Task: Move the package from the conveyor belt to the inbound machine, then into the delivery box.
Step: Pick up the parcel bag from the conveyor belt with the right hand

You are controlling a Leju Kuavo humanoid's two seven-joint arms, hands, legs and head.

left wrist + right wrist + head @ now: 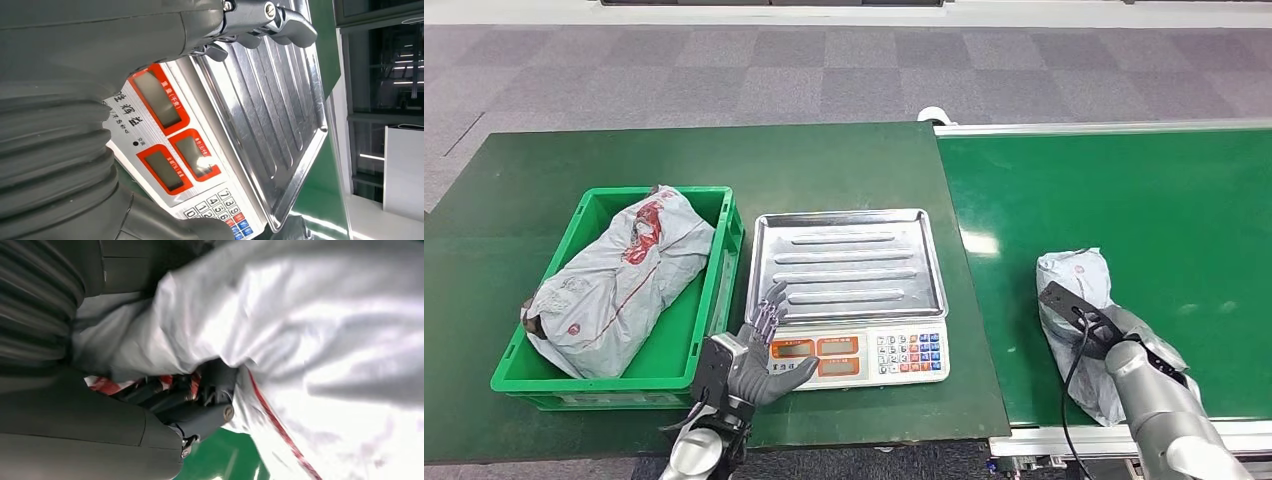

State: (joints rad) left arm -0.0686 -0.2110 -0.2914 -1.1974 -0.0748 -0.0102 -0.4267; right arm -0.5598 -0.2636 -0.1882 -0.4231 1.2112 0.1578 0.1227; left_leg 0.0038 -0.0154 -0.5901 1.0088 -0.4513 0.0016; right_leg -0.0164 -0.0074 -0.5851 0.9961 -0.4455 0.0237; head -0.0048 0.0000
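— Watching from the side, I'd say it's barely begun; the crumpled grey plastic mailer package [1079, 300] lies on the green conveyor belt [1124, 200], and the right hand [1096, 328] is down on it.

— Has it got hold?

— Looks so; in the right wrist view dark fingers [200, 395] curl into the bag's folds, so I judge it gripped, though not lifted; the bag rests on the belt.

— And the left hand [759, 350]?

— Holding nothing, fingers apart, hovering over the front corner of the white electronic scale with orange displays [859, 355]; that must be the inbound machine.

— Anything on it?

— No; its ribbed steel weighing tray [849, 262] is bare.

— So what's left?

— Everything for this bag: lift it, set it on the tray, then carry it to the green plastic crate [714, 300] beside the scale.

— Is the crate empty?

— No; a second grey mailer bag with red print [619, 275] lies in it, filling most of it; whether another fits beside it, I can't tell.
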